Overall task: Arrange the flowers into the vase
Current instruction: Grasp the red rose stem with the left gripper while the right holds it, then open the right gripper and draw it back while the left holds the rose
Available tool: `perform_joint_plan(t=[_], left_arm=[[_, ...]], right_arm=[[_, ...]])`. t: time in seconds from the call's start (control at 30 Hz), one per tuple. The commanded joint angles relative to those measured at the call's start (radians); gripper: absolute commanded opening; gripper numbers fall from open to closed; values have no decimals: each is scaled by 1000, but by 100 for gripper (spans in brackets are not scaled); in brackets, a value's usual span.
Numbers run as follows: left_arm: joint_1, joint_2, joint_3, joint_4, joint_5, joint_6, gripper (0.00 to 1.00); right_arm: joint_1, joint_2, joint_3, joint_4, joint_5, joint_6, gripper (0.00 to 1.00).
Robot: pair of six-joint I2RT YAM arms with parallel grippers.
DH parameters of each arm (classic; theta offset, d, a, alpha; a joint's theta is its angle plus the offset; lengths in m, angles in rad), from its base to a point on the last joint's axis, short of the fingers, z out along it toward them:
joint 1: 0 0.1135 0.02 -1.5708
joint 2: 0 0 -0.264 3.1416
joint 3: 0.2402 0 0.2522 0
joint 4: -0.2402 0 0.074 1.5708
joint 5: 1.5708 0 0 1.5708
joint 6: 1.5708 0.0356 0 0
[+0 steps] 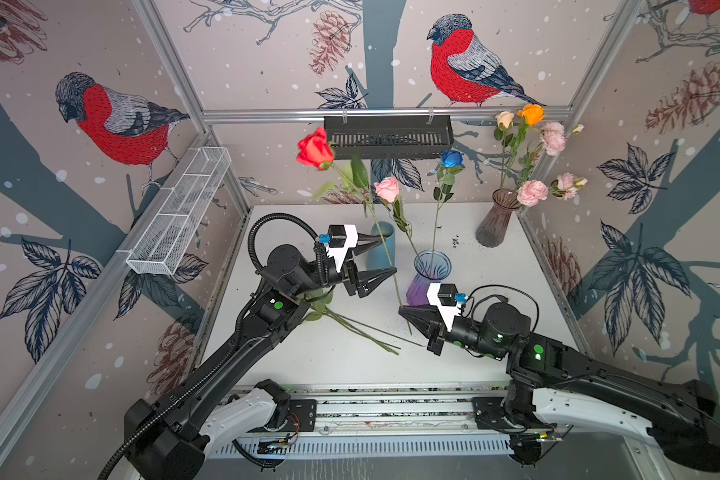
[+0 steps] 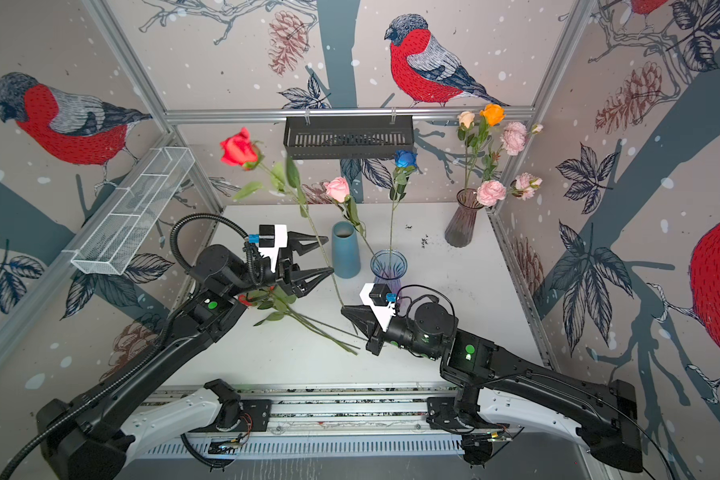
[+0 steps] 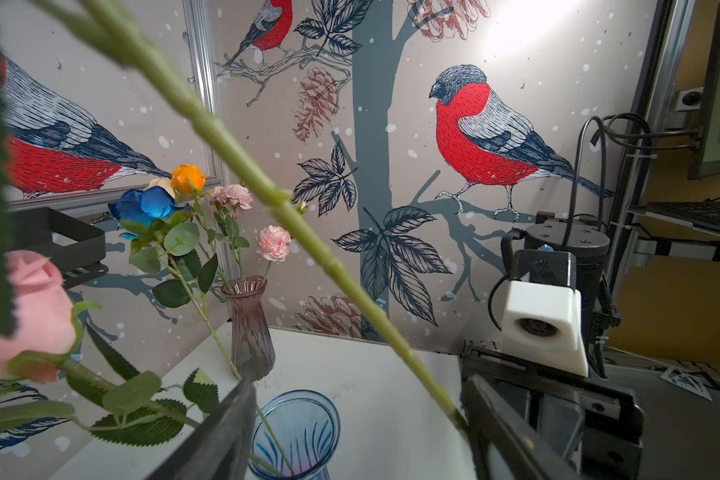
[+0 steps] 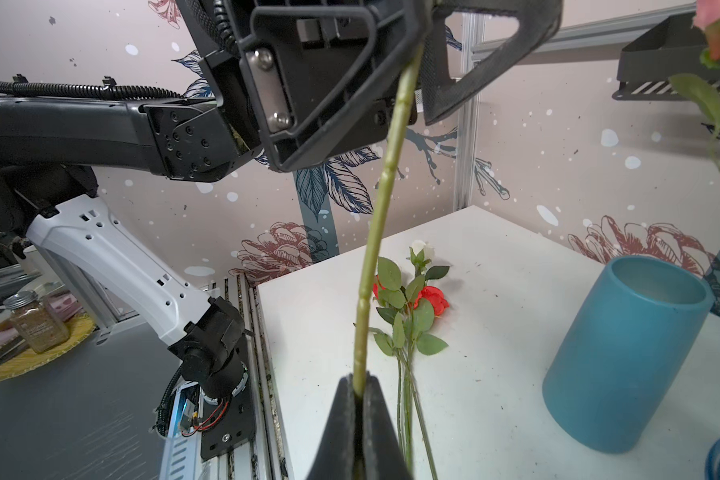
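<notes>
A long-stemmed red rose (image 1: 314,149) (image 2: 238,147) stands tilted over the table. My right gripper (image 1: 404,311) (image 2: 344,309) (image 4: 360,380) is shut on the low end of its stem (image 4: 385,187). My left gripper (image 1: 387,254) (image 2: 330,254) (image 3: 358,386) is open, with the stem (image 3: 267,187) passing between its fingers higher up. Just right of both stands a blue glass vase (image 1: 431,270) (image 3: 296,432) holding a pink rose (image 1: 387,189) and a blue rose (image 1: 452,158). More flowers (image 1: 350,324) (image 4: 412,299) lie flat on the table under the left arm.
A teal ceramic vase (image 1: 381,249) (image 4: 624,353) stands behind the left gripper. A smoky glass vase (image 1: 495,220) at the back right holds cream, orange and pink flowers (image 1: 533,137). A black basket (image 1: 387,135) hangs on the back rail, a white wire basket (image 1: 184,208) on the left wall.
</notes>
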Motion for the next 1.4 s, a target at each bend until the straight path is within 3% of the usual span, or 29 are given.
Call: perform_joint_plan(t=[0.0, 0.1, 0.23, 0.3, 1.1, 1.13, 1.2, 1.23, 1.27, 1.33, 1.37], left_arm=[[-4, 0, 12, 48, 44, 3, 74], [-7, -1, 18, 30, 38, 13, 62], [-8, -2, 24, 17, 37, 19, 32], [-8, -5, 24, 16, 35, 20, 25], [-8, -39, 20, -7, -20, 44, 25], [-8, -41, 18, -7, -21, 46, 21], [-8, -39, 20, -10, -20, 48, 3], [-8, -36, 24, -15, -19, 49, 0], [-8, -32, 29, -22, -13, 55, 0], [-10, -27, 33, -33, -9, 59, 0], [-11, -25, 36, -37, -11, 63, 0]], right_arm=[[7, 15, 5, 66, 26, -47, 3], [7, 20, 6, 71, 28, -51, 3], [7, 24, 1, 69, 50, -47, 3], [7, 22, -3, 65, 65, -44, 3], [3, -19, -147, 129, 239, 46, 2], [1, -26, -154, 133, 253, 56, 2], [0, -41, -168, 147, 268, 74, 2], [-1, -48, -174, 154, 270, 82, 3], [-2, -54, -177, 155, 269, 88, 8], [-2, -63, -175, 144, 271, 88, 37], [-2, -70, -170, 129, 277, 85, 45]])
